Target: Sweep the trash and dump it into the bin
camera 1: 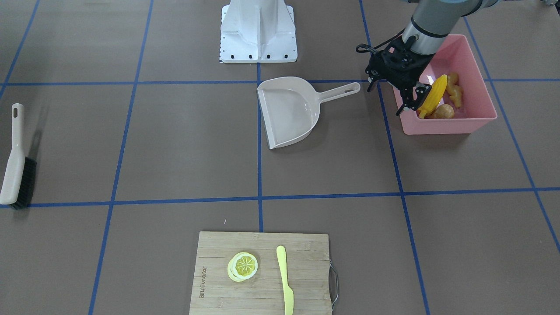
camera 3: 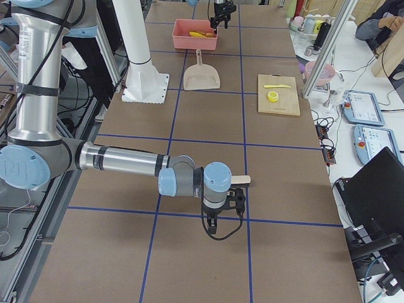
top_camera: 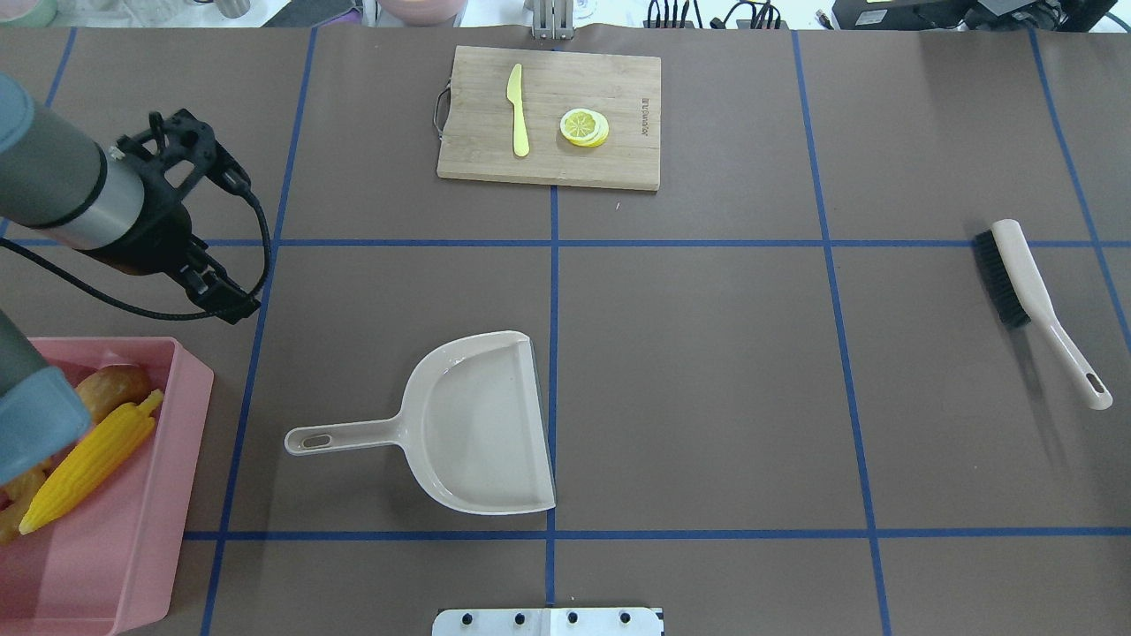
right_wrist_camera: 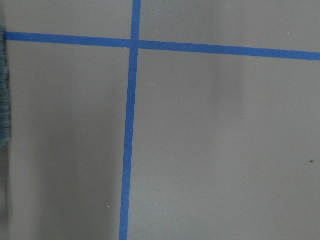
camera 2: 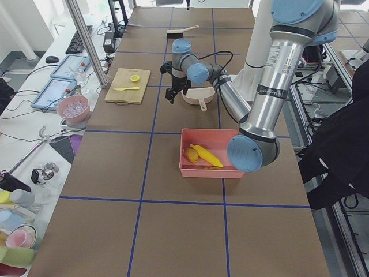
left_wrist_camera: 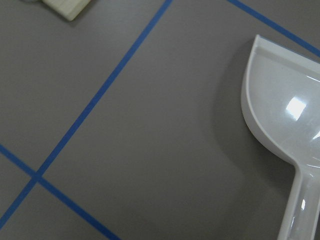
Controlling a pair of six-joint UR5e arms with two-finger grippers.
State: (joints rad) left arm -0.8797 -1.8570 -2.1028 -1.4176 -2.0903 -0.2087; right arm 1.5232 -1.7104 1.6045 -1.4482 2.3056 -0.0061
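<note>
Seen from my right wrist: grey-brown tabletop [right_wrist_camera: 215, 150] fills the view. Two blue tape lines [right_wrist_camera: 128, 150] cross in the upper left. One runs edge to edge near the top, dipping slightly toward the right. The other runs from the top edge to the bottom, leaning a little leftward as it descends. At the left edge is a narrow strip of dark bristles [right_wrist_camera: 4, 90], blurred and cut off by the view's border, reaching from the end of the horizontal line to about mid-height. A faint vertical shadow band [right_wrist_camera: 231, 85] lies right of the crossing. A few small specks dot the surface.
</note>
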